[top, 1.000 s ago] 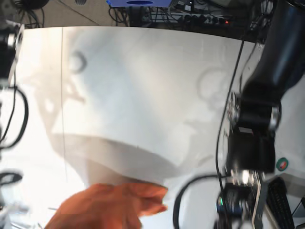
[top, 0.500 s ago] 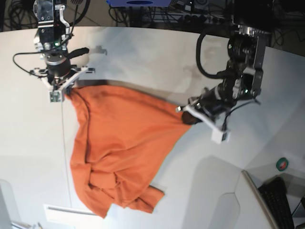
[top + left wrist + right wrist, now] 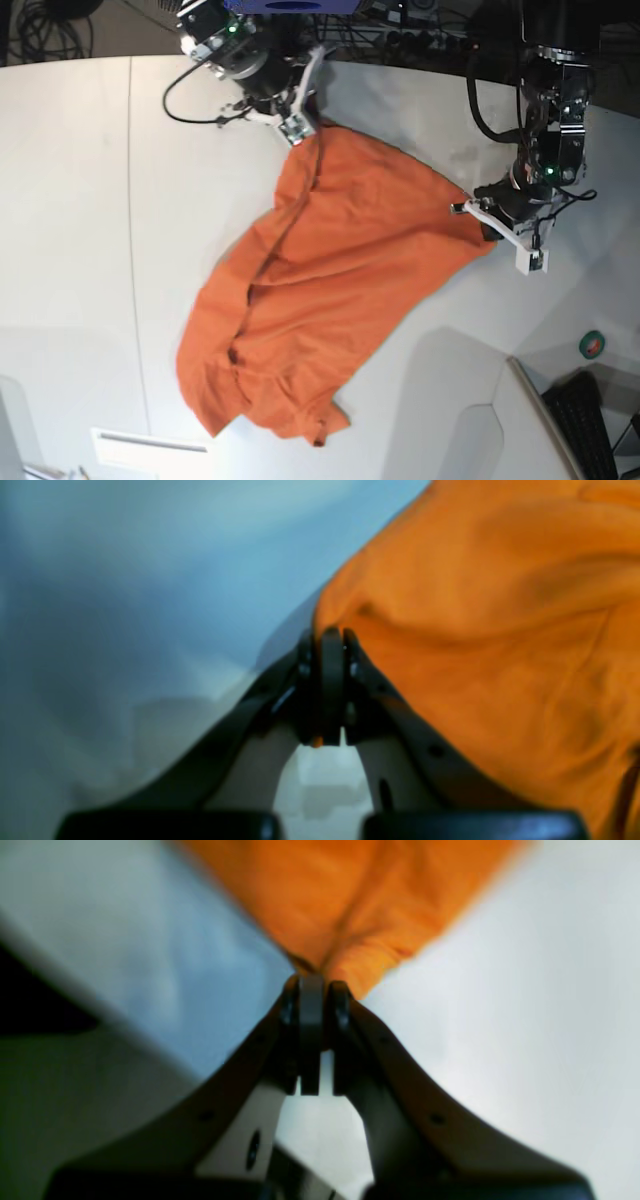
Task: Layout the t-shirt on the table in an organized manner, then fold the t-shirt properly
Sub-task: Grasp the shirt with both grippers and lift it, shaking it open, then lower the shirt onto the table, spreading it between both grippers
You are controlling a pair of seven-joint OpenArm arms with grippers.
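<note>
Base view showed the orange t-shirt [image 3: 320,290] spread crumpled across the white table [image 3: 80,200], stretched between both arms. The right gripper [image 3: 300,128], at the far edge, was clamped on one corner of the cloth; the left gripper [image 3: 490,225] pinched the opposite edge. Both wrist views confirmed jaws pressed together with orange fabric [image 3: 475,630] bunched at the tips [image 3: 320,985]. A thin seam line [image 3: 131,200] crossed the tabletop.
</note>
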